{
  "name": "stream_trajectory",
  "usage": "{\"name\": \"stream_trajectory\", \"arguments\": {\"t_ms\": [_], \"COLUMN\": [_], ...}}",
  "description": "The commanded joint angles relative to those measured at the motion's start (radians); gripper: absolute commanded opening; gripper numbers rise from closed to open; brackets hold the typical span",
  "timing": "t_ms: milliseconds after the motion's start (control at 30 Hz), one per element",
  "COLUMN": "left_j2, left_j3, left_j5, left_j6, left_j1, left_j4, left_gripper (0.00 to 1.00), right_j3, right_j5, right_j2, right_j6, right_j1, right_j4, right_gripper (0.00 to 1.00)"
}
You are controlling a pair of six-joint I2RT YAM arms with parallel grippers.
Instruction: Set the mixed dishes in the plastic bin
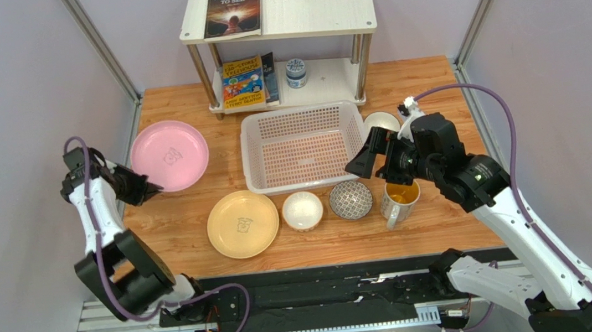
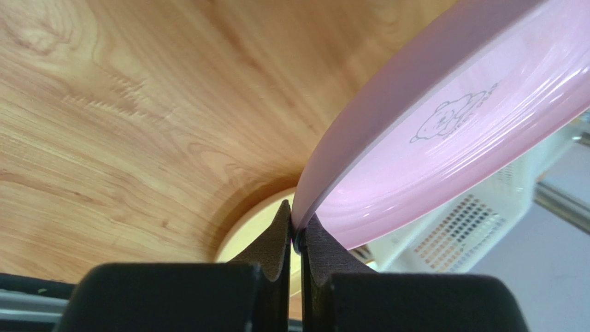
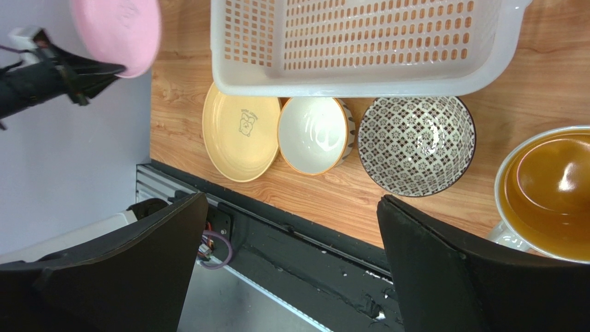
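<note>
My left gripper [image 1: 141, 189] is shut on the near rim of the pink plate [image 1: 170, 153], which is tilted and lifted off the wood at the table's left. The pinch shows in the left wrist view [image 2: 299, 225], with the pink plate [image 2: 443, 138] above. My right gripper [image 1: 378, 165] is open and empty, hovering just left of the yellow-lined mug [image 1: 399, 198]. The plastic bin [image 1: 252, 158] stands empty in the middle. In front of it lie the pale yellow plate [image 1: 242, 224], a white bowl [image 1: 302, 210] and the grey patterned bowl [image 1: 350, 200]. A second white bowl [image 1: 380, 121] sits right of the bin.
The white two-tier shelf [image 1: 315, 9] stands at the back with books and the blue-and-white jar [image 1: 295, 72]. A black rail [image 1: 314, 297] runs along the near edge. Grey walls close both sides. The right wrist view shows the bin [image 3: 346, 86], bowls and mug [image 3: 547, 194].
</note>
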Motion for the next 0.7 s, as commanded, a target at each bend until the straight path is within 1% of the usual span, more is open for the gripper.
{"name": "stream_trajectory", "arguments": {"t_ms": [0, 33, 100, 200, 233, 267, 300, 333, 400, 433, 500, 567, 600, 667], "left_j2": [-0.147, -0.189, -0.239, -0.312, -0.346, -0.358, -0.362, -0.359, -0.378, -0.394, -0.43, -0.446, -0.46, -0.477], "left_j3": [0.034, 0.028, 0.005, -0.006, -0.012, -0.017, -0.015, -0.017, -0.046, -0.09, -0.124, -0.173, -0.186, -0.219], "left_j5": [0.093, 0.124, 0.158, 0.161, 0.16, 0.167, 0.187, 0.193, 0.189, 0.19, 0.192, 0.206, 0.219, 0.244], "left_j6": [-0.062, -0.065, -0.062, -0.05, -0.075, -0.088, -0.097, -0.103, -0.128, -0.151, -0.169, -0.186, -0.192, -0.2], "left_j1": [0.011, 0.011, 0.0, -0.061, -0.097, -0.109, -0.118, -0.147, -0.17, -0.19, -0.203, -0.206, -0.212, -0.241], "left_j4": [-0.048, -0.054, -0.076, -0.091, -0.085, -0.083, -0.085, -0.08, -0.07, -0.036, -0.024, -0.005, 0.004, 0.022], "left_gripper": [0.0, 0.0, 0.0, 0.0, 0.0, 0.0, 0.0, 0.0, 0.0, 0.0, 0.0, 0.0, 0.0, 0.0], "right_j3": [0.019, 0.037, 0.077, 0.177, 0.227, 0.26, 0.284, 0.3, 0.285, 0.272, 0.266, 0.271, 0.272, 0.286], "right_j5": [0.0, 0.011, 0.045, 0.078, 0.092, 0.135, 0.153, 0.157, 0.152, 0.144, 0.132, 0.157, 0.195, 0.235], "right_j2": [0.065, 0.1, 0.142, 0.228, 0.252, 0.299, 0.324, 0.341, 0.375, 0.387, 0.432, 0.458, 0.482, 0.505], "right_j6": [0.032, 0.033, 0.047, 0.098, 0.102, 0.102, 0.106, 0.112, 0.135, 0.154, 0.168, 0.171, 0.178, 0.178], "right_j1": [0.041, 0.079, 0.112, 0.165, 0.202, 0.221, 0.236, 0.251, 0.262, 0.267, 0.271, 0.3, 0.323, 0.348], "right_j4": [0.057, 0.057, 0.058, 0.072, 0.074, 0.064, 0.037, 0.044, 0.099, 0.116, 0.136, 0.149, 0.159, 0.172], "right_gripper": [0.99, 0.99, 0.99, 0.99, 0.99, 0.99, 0.99, 0.99, 0.99, 0.99, 0.99, 1.0, 1.0, 1.0]}}
